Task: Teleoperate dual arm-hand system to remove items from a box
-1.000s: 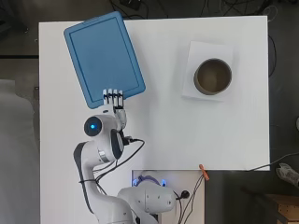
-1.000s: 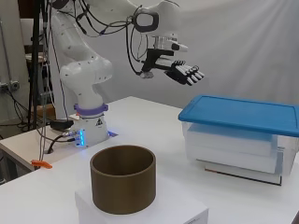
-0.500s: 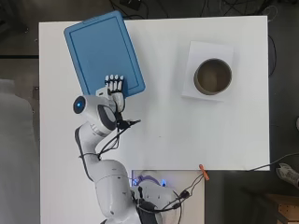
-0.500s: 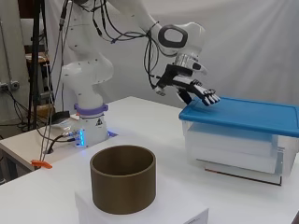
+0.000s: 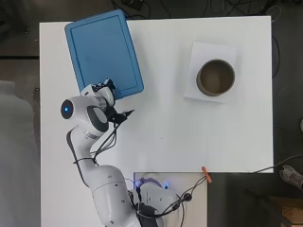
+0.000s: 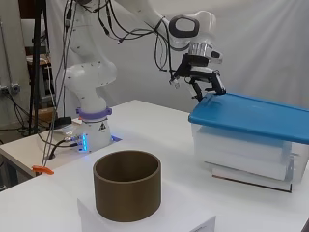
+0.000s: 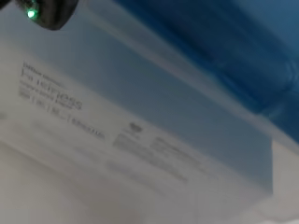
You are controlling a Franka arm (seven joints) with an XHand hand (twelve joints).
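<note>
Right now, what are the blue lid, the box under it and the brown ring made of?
Blue lid: likely plastic, smooth with a moulded rim. Box: see-through, cloudy plastic. Brown ring: matte, thin-walled, maybe cardboard or wood; hard to tell.

The box (image 6: 251,147) is closed off by its blue lid (image 5: 104,52). Open bench (image 5: 161,123) is left between it and the brown cylinder (image 5: 215,77).

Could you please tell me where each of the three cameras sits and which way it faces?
Overhead: above, looking straight down on the table; arm reaches up from the bottom edge.
Side: across the table; arm at left, hand on the blue lid.
Wrist: close on the box wall under the lid; a dark fingertip at top left.
Overhead and side share the brown cylinder.
</note>
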